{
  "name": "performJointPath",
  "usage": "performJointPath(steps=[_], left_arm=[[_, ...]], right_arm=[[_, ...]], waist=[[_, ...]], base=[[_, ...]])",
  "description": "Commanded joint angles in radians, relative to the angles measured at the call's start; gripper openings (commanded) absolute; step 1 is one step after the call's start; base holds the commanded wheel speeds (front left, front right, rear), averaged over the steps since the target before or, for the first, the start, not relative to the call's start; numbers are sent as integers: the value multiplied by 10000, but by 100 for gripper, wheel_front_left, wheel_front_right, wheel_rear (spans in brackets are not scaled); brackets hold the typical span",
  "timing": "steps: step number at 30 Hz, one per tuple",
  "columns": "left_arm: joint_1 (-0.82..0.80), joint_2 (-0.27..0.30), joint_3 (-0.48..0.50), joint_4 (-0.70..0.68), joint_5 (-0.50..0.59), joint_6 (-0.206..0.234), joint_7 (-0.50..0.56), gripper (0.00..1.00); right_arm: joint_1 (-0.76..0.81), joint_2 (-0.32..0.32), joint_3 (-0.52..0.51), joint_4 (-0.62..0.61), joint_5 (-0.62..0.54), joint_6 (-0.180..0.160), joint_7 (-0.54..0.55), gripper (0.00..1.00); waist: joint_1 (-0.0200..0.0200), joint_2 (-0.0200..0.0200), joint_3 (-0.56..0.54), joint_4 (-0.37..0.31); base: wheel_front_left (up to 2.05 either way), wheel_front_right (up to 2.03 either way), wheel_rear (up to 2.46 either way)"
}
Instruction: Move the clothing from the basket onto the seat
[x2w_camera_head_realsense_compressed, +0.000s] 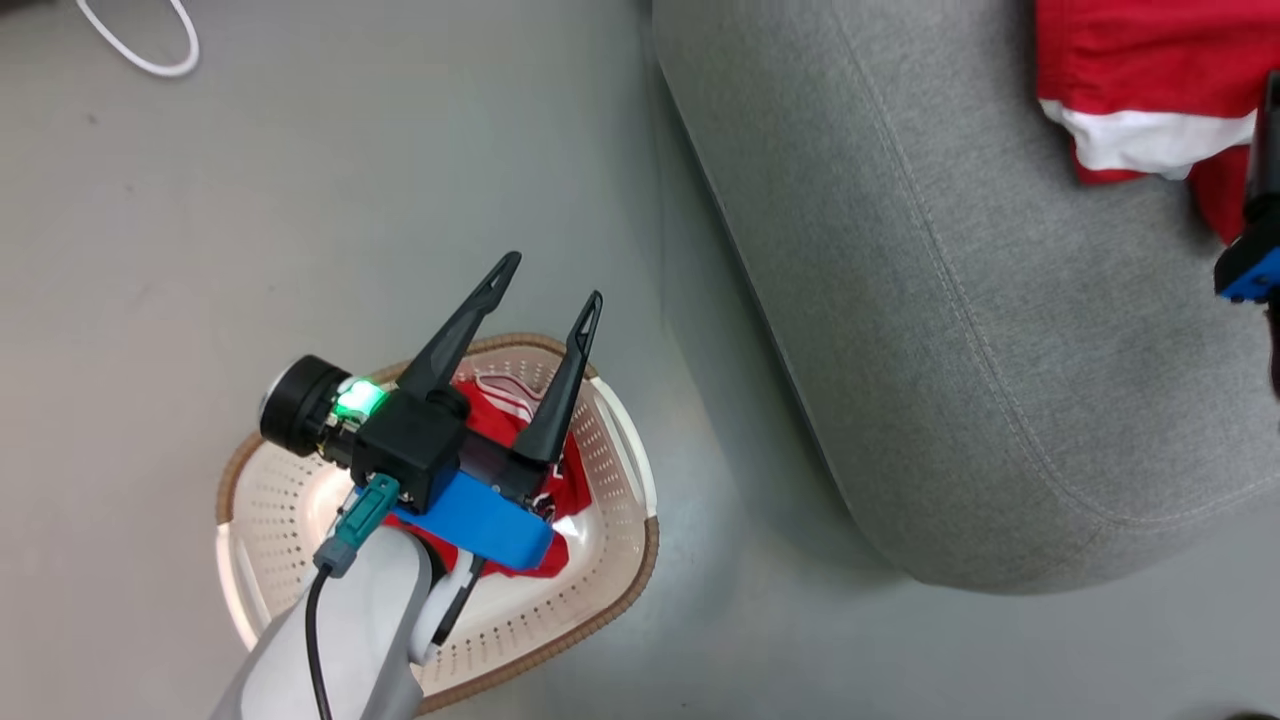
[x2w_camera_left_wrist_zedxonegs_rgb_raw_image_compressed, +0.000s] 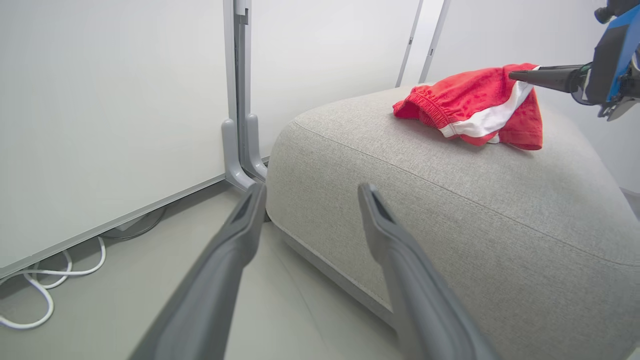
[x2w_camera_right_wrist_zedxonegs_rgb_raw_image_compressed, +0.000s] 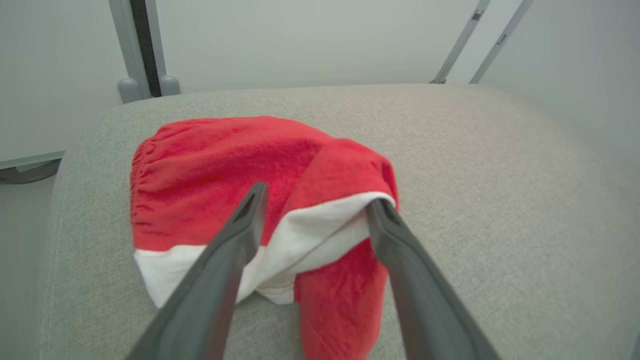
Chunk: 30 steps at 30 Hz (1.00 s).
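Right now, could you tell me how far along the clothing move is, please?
Done: the red shorts lie on the seat, with the right gripper open over them. In hand: nothing; the left gripper hangs open above the basket. Left: the jersey in the basket needs moving.

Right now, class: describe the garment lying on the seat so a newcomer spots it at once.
Find the big light-grey seat. On its top lie crumpled red shorts. Their broad white band sets them apart from the red jersey in the basket.
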<state>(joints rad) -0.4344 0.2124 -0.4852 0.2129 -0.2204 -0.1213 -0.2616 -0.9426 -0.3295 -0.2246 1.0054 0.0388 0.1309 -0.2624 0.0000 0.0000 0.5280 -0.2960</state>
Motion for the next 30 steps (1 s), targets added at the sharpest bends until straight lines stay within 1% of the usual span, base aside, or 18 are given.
performJointPath(steps=[1,10,13,17,20,25,28,30], left_arm=[[129,-62,84,48,-56,-46,-46,100],[1102,-787,410,487,-164,-72,-47,100],[1429,-1009,498,579,-175,-87,-49,100],[1836,-1229,748,680,-292,-91,-49,100],[2109,-1377,1005,783,-375,-97,-48,100],[2600,-1493,1434,976,-412,-91,-42,100],[2845,-1533,1727,1124,-479,-82,-41,100],[3037,-1573,1992,1273,-503,-52,-41,100]], right_arm=[[240,14,81,-87,-13,-3,-35,100],[1692,65,406,-646,27,-3,-36,100],[2299,92,550,-1013,2,-1,-36,100],[3202,105,651,-1931,68,-3,-34,100],[3868,247,663,-2708,267,-1,-34,100],[4861,631,799,-3803,517,-1,23,100],[5427,867,933,-4485,397,-1,137,100],[6048,1121,1060,-5230,256,-1,339,100]], waist=[[0,0,-463,134],[0,0,-2057,652],[0,0,-2551,890],[0,0,-3141,1257],[0,0,-3521,1478],[0,0,-4113,1699],[0,0,-4440,1872],[0,0,-4721,2091]], base=[[0,0,0],[0,0,0],[0,0,0],[0,0,0],[0,0,0],[0,0,0],[0,0,0],[0,0,0]])
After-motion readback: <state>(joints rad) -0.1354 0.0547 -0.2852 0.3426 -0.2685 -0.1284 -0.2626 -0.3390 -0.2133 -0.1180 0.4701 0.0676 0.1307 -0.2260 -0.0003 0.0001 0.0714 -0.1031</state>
